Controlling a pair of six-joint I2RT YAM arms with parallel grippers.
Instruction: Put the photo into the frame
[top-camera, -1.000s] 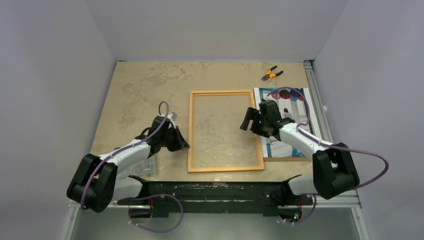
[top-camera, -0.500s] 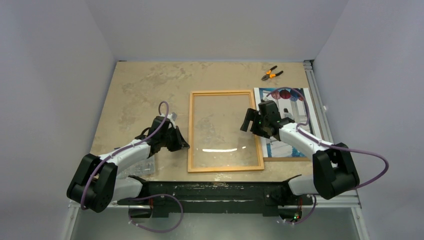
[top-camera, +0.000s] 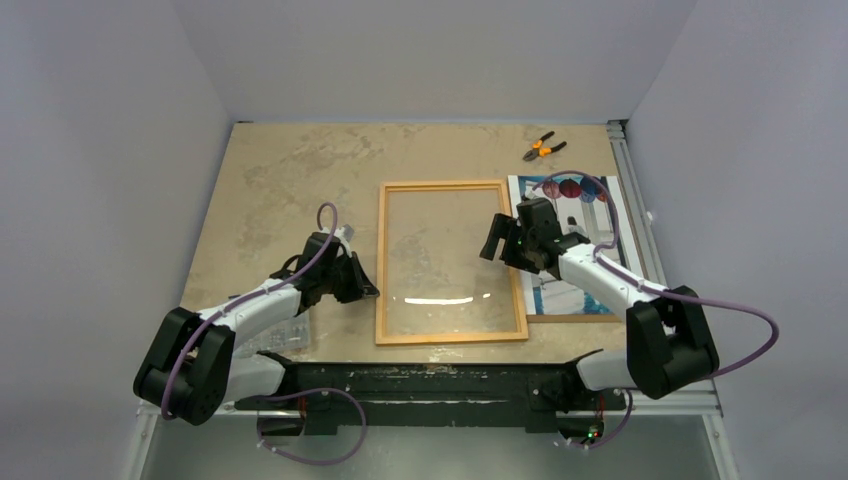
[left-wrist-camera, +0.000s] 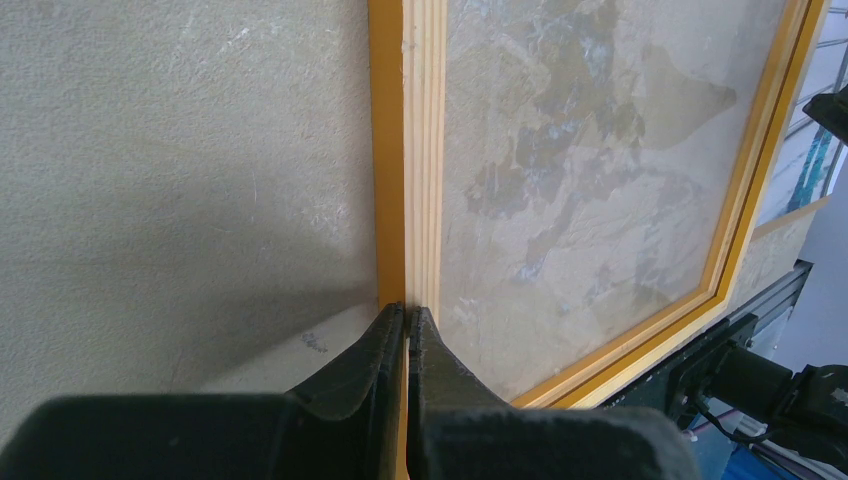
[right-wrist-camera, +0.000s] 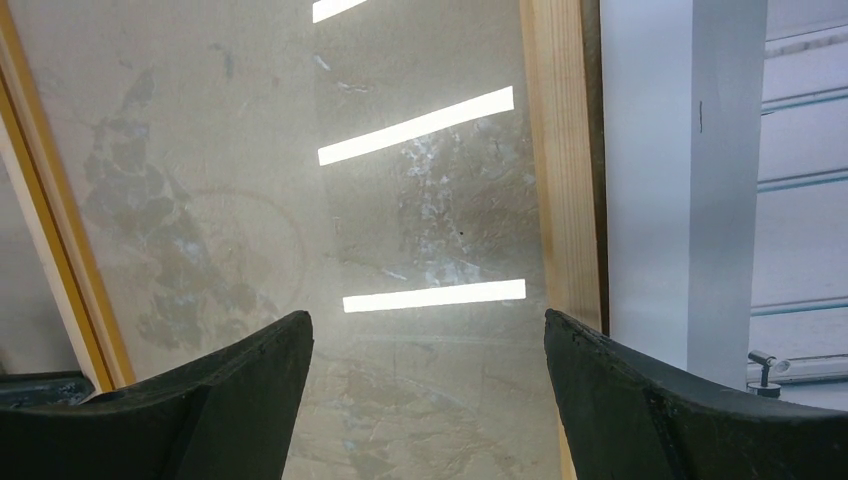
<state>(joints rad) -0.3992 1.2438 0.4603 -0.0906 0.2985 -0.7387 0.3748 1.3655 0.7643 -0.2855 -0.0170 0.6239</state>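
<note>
R tool (right-wrist-camera: 425, 322) gapes wide over the right rail of the frame (top-camera: 451, 185), gripping nothing. L tool (left-wrist-camera: 407, 312) is pinched shut, tips against the left rail — can't tell if it nips the edge. The photo (top-camera: 577, 190) lies flat on the surface (top-camera: 280, 180) just right of the frame, partly under the R arm, not yet inside. Risks, as I judge: a thin glossy print lying flat gives no lip to grab — tips may skid or crease it. A nudge on a rail could slide the frame. No brand, label or writing legible.
</note>
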